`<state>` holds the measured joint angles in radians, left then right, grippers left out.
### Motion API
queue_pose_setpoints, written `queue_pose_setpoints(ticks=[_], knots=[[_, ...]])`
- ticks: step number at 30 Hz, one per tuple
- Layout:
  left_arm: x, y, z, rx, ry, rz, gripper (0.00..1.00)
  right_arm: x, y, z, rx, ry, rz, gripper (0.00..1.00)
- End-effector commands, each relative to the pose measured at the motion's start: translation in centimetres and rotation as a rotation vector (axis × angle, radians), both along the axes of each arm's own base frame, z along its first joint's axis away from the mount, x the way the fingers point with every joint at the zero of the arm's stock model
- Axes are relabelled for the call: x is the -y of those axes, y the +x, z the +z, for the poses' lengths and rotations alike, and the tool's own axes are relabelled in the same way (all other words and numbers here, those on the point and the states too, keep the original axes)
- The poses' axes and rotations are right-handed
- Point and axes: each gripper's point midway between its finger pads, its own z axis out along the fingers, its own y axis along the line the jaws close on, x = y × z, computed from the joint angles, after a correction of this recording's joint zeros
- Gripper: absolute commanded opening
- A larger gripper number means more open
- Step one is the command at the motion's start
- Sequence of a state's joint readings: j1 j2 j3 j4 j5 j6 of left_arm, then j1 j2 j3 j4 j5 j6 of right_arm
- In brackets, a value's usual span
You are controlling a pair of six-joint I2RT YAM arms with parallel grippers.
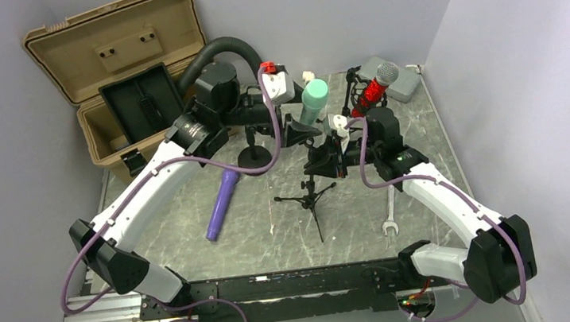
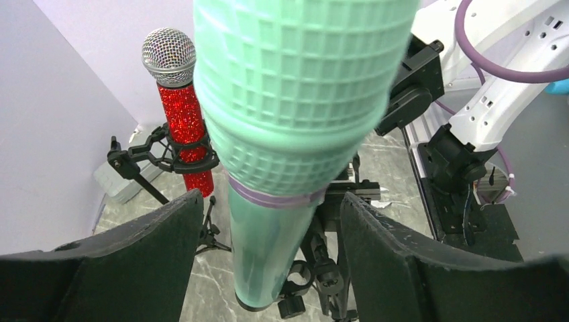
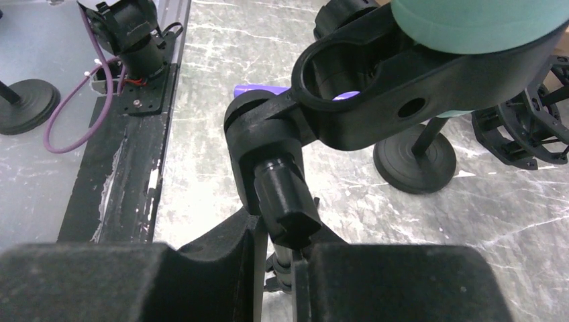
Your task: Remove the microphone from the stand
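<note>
1. Since the mint-green, mesh-headed plastic microphone (image 2: 295, 100) looks light, rigid and smooth, its tapered handle seems the best hold, though it may slip. That handle sits between the left gripper (image 2: 272, 201) jaws, which stand apart on either side without touching it.
2. Beneath those jaws, the right gripper (image 3: 285, 245) is clamped on the post of the black tripod stand (image 3: 456, 80), whose clip holds the microphone.
3. Beyond the left jaws stands a red glitter microphone (image 2: 184, 127) in its mount.
4. Underneath lies the grey marbled table (image 1: 273, 234), closely hemmed by pale lilac walls (image 1: 527, 63).
</note>
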<state>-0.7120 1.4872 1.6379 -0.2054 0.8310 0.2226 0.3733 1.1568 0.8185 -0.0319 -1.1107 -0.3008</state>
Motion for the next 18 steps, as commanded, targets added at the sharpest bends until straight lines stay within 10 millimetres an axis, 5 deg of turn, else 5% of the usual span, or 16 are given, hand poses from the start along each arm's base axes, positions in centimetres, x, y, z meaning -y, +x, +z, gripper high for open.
queue_pose_setpoints(ticks=[1, 5, 9, 18], knots=[[0.5, -0.2, 2.0, 0.052, -0.032, -0.015, 0.70, 0.1, -1.5, -1.0, -0.054, -0.003, 0.038, 0.00], [0.6, -0.5, 1.5, 0.043, -0.029, -0.030, 0.44, 0.1, -1.4, -1.4, -0.050, -0.007, 0.025, 0.00], [0.3, -1.1, 1.3, 0.039, -0.026, -0.049, 0.01, 0.3, -0.7, -1.7, -0.039, -0.015, -0.018, 0.00], [-0.4, -3.4, 2.7, 0.037, -0.050, -0.124, 0.00, 0.6, 0.7, -3.0, -0.033, -0.031, -0.101, 0.00]])
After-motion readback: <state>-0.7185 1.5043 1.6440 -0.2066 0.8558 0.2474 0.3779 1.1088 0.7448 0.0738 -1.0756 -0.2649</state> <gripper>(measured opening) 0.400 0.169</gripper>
